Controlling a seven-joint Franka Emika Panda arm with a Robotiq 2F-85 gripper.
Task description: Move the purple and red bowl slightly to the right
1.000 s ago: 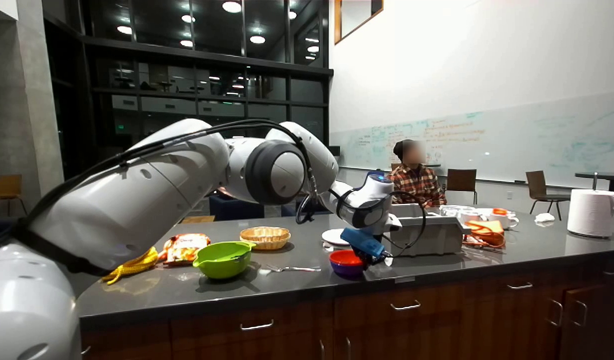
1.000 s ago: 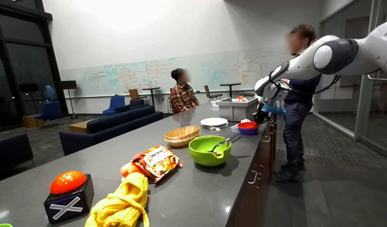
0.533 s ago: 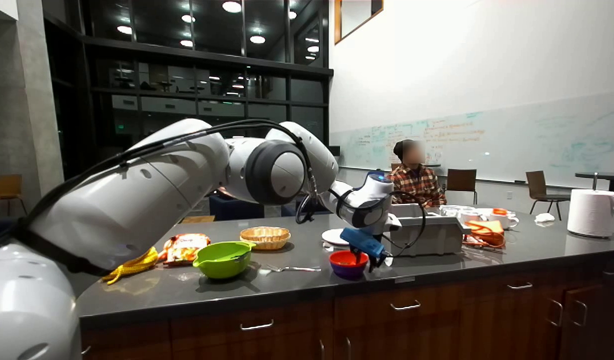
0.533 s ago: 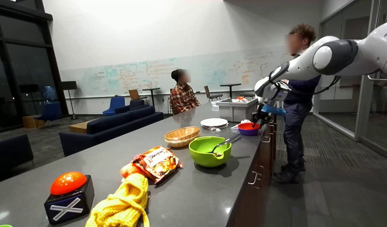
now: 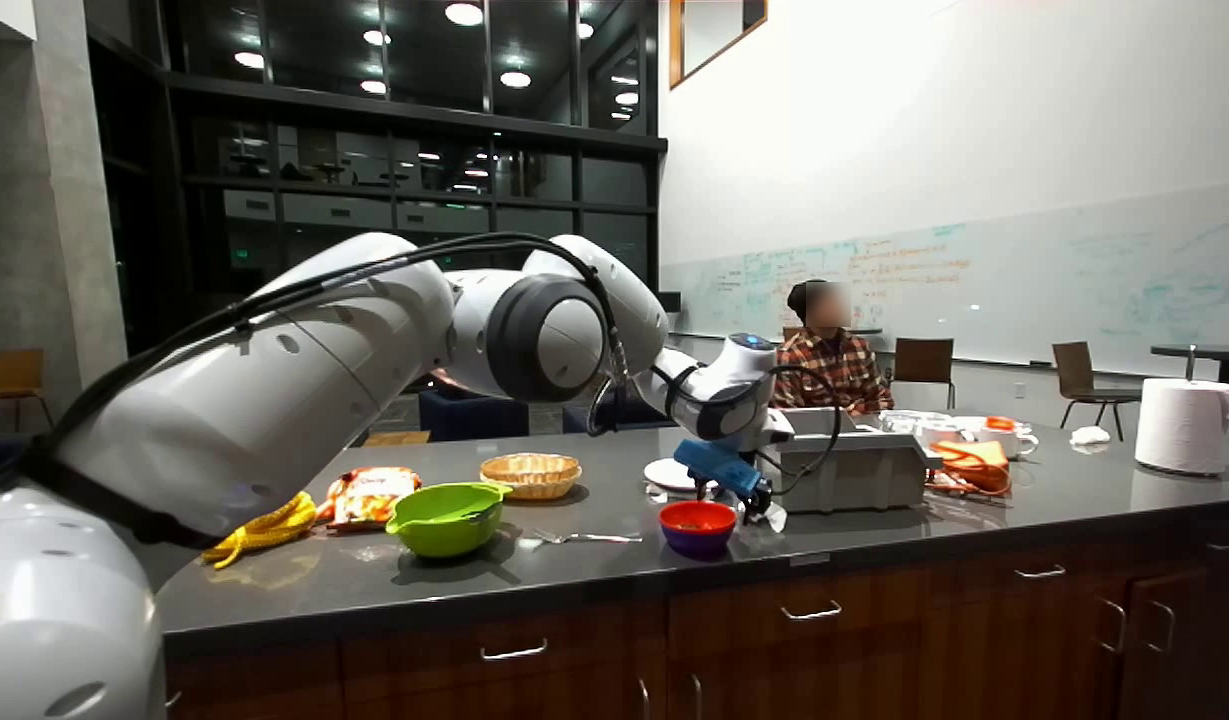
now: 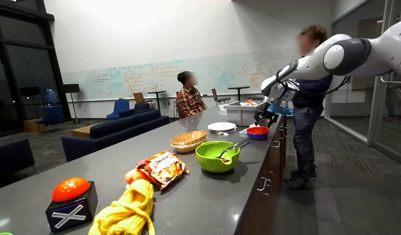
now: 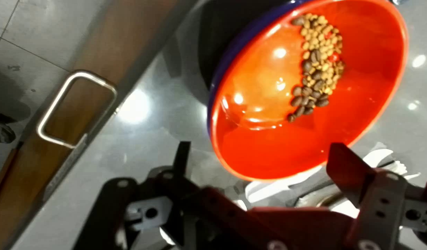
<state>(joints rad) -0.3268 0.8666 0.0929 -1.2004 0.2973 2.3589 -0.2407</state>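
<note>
The purple and red bowl (image 5: 697, 530) rests upright on the grey counter near its front edge; both exterior views show it, as does the wrist view. Its inside (image 7: 338, 128) is red, its outside purple, and brown and tan beans or pellets (image 7: 317, 62) lie in it. My gripper (image 7: 260, 151) is open, its fingers wide apart with nothing gripped. In the wrist view the bowl's near rim shows between and beyond the fingertips. In an exterior view the gripper (image 6: 263, 124) hangs just above and behind the bowl, apparently clear of it.
A grey bin (image 5: 854, 475) stands close beside the gripper. White crumpled paper (image 5: 774, 517) lies by the bowl, with a white plate (image 6: 222, 126) behind. A fork (image 5: 586, 538), a green bowl (image 6: 217, 160) and a wicker basket (image 6: 189, 141) are nearby. A person (image 6: 313, 91) stands beside the counter.
The jaws were shut at the bowl's rim a second ago, then parted, one finger inside the bowl. Now they are wide open and the gripper has risen off it. The bowl stays nearly in place.
</note>
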